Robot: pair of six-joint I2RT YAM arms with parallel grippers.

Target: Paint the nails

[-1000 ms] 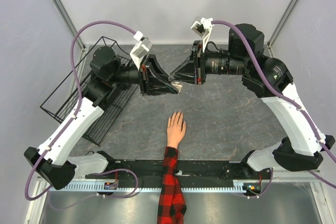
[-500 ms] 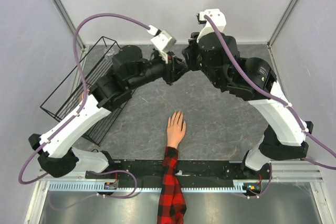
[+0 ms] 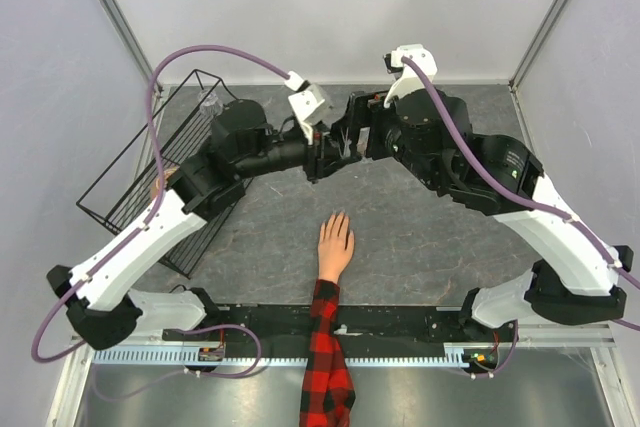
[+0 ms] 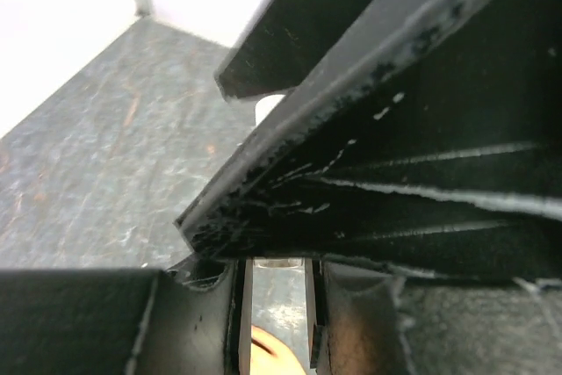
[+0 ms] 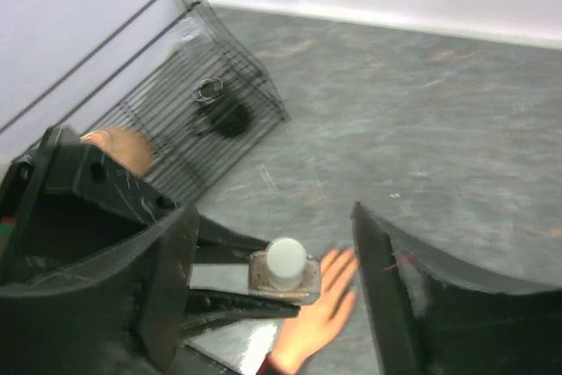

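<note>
Left pincer [image 3: 328, 151]: clenched on a small white-capped bottle [image 5: 284, 271].
Right pincer [image 5: 274, 210]: released, fingers [image 5: 399, 300] spread either side of the bottle.
Mannequin hand [image 3: 335, 242]: flat on the surface [image 3: 430, 232], below both pincers.

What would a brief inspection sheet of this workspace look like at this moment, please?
Surface: grey stone-look table, no spills seen.
Job's things: mannequin hand lies flat, in a plaid sleeve; nails too small to judge; small bottle with a white top is held in the air beyond the fingertips.
Clutter: wire basket at the left, a dark object inside.
End effectors: left end effector shut on the small bottle; right end effector open, empty, facing the bottle.
Cables: purple cables loop over both arms, clear of the hand.
Surroundings: white walls, metal corner posts.
</note>
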